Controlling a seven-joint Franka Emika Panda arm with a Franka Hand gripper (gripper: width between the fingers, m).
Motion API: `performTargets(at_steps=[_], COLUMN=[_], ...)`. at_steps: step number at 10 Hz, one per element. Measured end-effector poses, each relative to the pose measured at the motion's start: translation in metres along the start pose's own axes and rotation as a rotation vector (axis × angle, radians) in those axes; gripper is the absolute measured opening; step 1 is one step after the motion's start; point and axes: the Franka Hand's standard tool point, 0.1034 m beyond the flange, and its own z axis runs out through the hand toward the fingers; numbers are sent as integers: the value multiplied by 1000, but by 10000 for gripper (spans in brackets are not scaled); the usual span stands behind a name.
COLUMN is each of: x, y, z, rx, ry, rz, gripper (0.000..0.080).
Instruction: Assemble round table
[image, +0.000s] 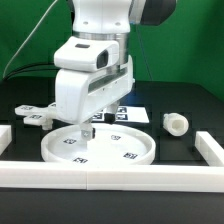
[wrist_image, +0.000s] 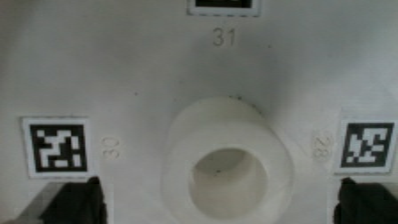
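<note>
Your gripper (image: 88, 129) hangs with fingers spread, holding nothing, directly above the round disc's (image: 150, 148) raised centre socket (wrist_image: 226, 165).

Over the disc (image: 100, 162) the only bump is its raised hub (wrist_image: 228, 160), flanked by the wide-spread fingers (wrist_image: 71, 203) of the gripper (image: 88, 128). The surface (image: 178, 145) lies bare between disc and post (image: 176, 123) — the cross piece (image: 35, 116) crowds the exterior view's left, and rails (image: 110, 172) fence the front and sides.
</note>
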Motion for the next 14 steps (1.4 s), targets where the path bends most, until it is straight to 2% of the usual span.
performTargets(at_steps=[4,8,9,10,11,12,14], x=[-8,-5,-3,-3,-3,-3,-3], y=[-2,-5,-5,-6,-5,-5,-5], z=[16,18,18,18,17,18,18], rx=[23,27,28,28,27,27,27], ry=[-4,-4,-4,-4,-4,-5,-4], rz=[21,27,29,27,26,25,25], gripper=[650,650,630,488,488,406,406])
